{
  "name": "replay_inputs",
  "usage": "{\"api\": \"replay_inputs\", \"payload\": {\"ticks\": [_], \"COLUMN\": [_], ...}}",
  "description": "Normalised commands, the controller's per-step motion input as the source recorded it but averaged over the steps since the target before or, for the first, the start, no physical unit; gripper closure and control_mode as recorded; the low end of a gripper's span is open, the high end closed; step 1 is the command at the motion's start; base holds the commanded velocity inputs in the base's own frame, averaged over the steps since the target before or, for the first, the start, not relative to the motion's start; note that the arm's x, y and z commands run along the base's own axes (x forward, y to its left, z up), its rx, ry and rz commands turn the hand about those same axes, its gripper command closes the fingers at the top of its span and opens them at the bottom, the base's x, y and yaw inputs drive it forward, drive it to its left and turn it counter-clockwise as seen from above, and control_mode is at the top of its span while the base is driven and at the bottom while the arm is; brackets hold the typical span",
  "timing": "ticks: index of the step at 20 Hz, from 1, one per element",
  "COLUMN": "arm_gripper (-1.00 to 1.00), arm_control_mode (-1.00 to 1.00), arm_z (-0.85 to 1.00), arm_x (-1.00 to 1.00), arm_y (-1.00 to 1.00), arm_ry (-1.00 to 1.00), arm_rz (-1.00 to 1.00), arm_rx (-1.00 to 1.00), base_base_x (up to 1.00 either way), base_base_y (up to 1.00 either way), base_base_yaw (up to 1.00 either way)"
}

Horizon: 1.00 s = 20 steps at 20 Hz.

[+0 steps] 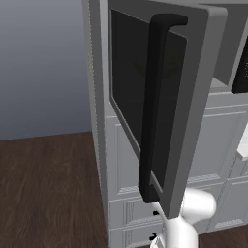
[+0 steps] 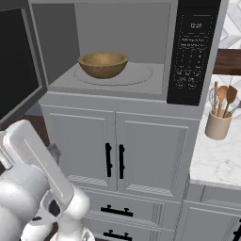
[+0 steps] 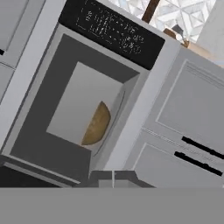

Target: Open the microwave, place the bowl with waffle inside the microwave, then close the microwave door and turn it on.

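- Step in hand (judgement): opening and loading look done. The bowl (image 2: 103,64) sits inside the open microwave (image 2: 123,52); closing the door and switching on remain.
- Nearest: the microwave door (image 1: 160,104) stands swung out on its left hinge, nearly edge-on to the cavity. In the left base view it fills the foreground, with the long black bar handle (image 1: 154,109) running down its face and the dark window behind the handle.
- Arm: the white links show low in both base views, below the door's lower edge. In the hand view the two dark tips of the fingers (image 3: 101,178) sit at the bottom, close together with a thin gap and nothing between them. I read them as narrow and empty, though the view of them is slight.
- Next move (judgement): get the hand to the outer face or free edge of the door and push it round until it shuts flush. The arm should stay clear of the door's swing path. After that, reach for the control panel (image 2: 194,49) on the right of the cavity.
- Bowl: wide, shallow, brown and wood-toned, upright on the round turntable plate (image 2: 113,75), left of the cavity floor's centre and set back from the front lip. Its contents can't be made out.
- Farthest: a utensil crock (image 2: 218,125) with wooden spoons stands on the marble worktop (image 2: 216,162) to the right, well apart from the microwave's cavity.
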Motion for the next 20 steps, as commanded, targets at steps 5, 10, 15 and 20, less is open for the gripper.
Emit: {"api": "replay_inputs", "payload": {"ticks": [5,10,15,20], "arm_gripper": [1.00,1.00,1.00,1.00], "arm_control_mode": [-1.00,-1.00,-1.00,-1.00], "arm_z": [-0.04,-0.23,-0.16,-0.02], "arm_x": [-0.74,-0.46,-0.14,-0.03], "arm_y": [0.99,1.00,1.00,1.00], "arm_ry": [-0.16,-0.13,-0.19,-0.20], "arm_rz": [-0.24,-0.16,-0.11,-0.13], "arm_rx": [-0.15,-0.19,-0.09,-0.02], "base_base_x": [0.00,0.00,0.00,0.00], "base_base_y": [0.00,0.00,0.00,0.00], "base_base_yaw": [0.00,0.00,0.00,0.00]}}
